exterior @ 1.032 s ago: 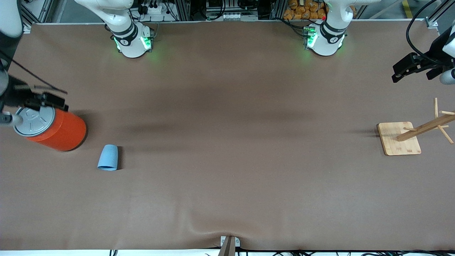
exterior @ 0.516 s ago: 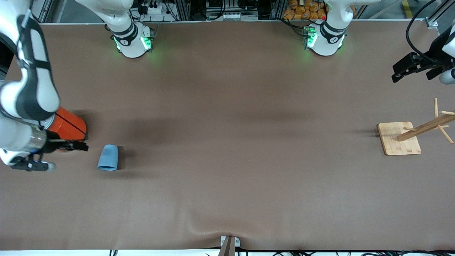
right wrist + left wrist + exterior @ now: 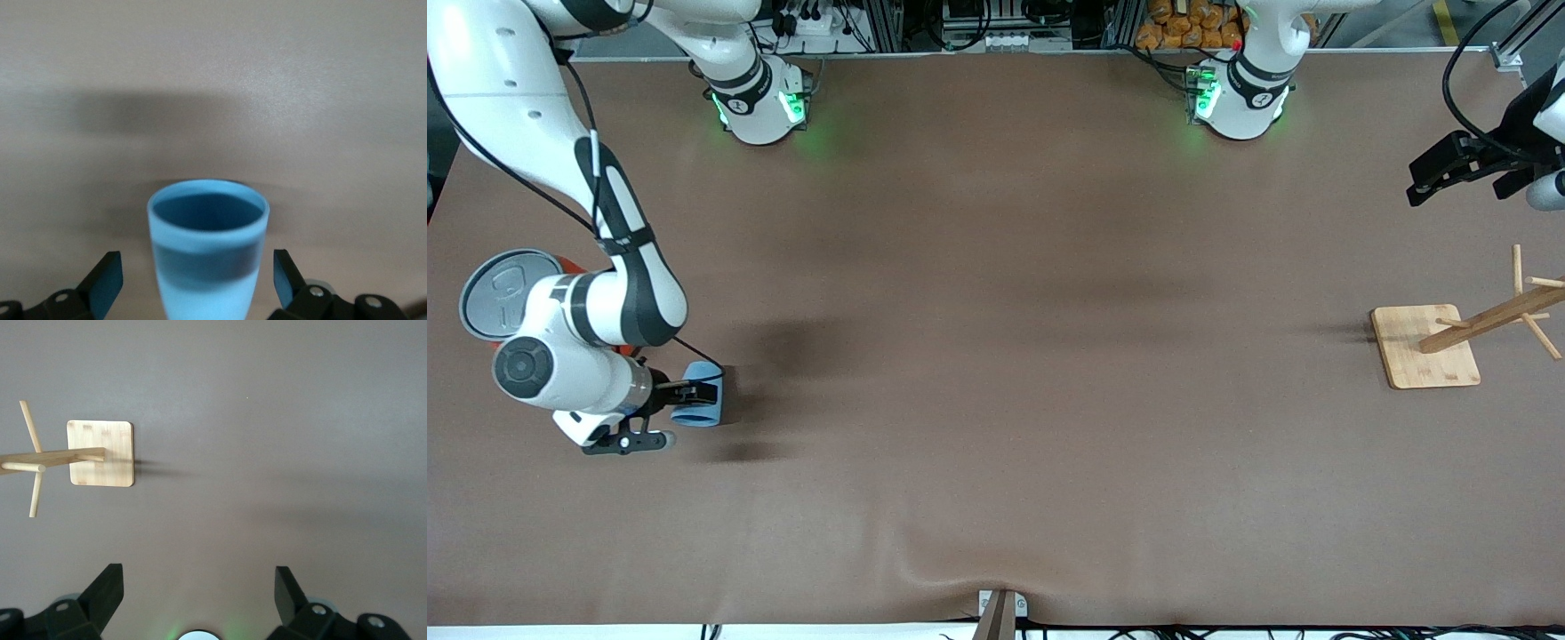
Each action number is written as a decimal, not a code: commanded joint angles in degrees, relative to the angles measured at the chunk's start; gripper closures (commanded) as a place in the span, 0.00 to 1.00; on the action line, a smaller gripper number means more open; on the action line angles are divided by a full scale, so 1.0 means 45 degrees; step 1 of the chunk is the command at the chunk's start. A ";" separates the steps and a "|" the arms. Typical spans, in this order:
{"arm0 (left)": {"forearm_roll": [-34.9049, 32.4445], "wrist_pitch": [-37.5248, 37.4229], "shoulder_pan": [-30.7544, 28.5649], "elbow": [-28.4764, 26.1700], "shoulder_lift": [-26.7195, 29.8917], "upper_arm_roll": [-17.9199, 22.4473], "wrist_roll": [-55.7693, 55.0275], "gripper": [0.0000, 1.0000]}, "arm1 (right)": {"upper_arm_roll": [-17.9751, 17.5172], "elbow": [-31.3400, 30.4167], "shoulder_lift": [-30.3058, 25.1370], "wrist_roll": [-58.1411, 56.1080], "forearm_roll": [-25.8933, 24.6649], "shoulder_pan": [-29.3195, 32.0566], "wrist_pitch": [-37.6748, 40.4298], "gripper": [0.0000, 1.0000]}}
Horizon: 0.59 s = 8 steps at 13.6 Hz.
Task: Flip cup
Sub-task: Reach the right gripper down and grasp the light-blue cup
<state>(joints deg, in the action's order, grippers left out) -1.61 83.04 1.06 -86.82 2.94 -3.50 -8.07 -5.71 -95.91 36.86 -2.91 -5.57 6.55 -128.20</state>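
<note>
The light-blue cup [image 3: 704, 407] rests on the brown table near the right arm's end, its wider end toward the front camera. My right gripper [image 3: 694, 397] is low at the cup and open. In the right wrist view the cup [image 3: 208, 267] sits between the two fingers with a gap on each side, and its blue mouth shows. The right gripper [image 3: 198, 261] holds nothing. My left gripper [image 3: 1423, 188] waits open and empty above the left arm's end of the table; it also shows in the left wrist view [image 3: 199, 577].
An orange can with a grey lid [image 3: 491, 293] stands beside the cup, toward the right arm's end, mostly hidden by the right arm. A wooden peg rack on a square base [image 3: 1424, 348] stands at the left arm's end, also in the left wrist view [image 3: 101, 453].
The right arm has swung from over the orange can down to the cup, and its open fingers now straddle it. The cup and the left arm have not moved.
</note>
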 commanded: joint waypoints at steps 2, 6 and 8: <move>0.0065 -0.0230 -0.0100 0.0154 0.0031 -0.0062 0.0173 0.00 | -0.0059 -0.0794 0.0187 -0.0134 -0.0967 0.0264 -0.1587 0.00; 0.0065 -0.0230 -0.0100 0.0154 0.0011 -0.0081 0.0173 0.00 | -0.0079 -0.1184 0.0032 -0.0153 -0.1047 0.0148 -0.1472 0.32; 0.0065 -0.0230 -0.0100 0.0154 0.0011 -0.0081 0.0173 0.00 | -0.0118 -0.1536 -0.0356 -0.0153 -0.1047 -0.0008 -0.1453 0.43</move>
<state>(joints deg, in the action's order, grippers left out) -1.61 83.03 1.06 -86.83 2.94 -3.50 -8.07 -5.69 -99.57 38.33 -3.56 -8.86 6.75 -134.44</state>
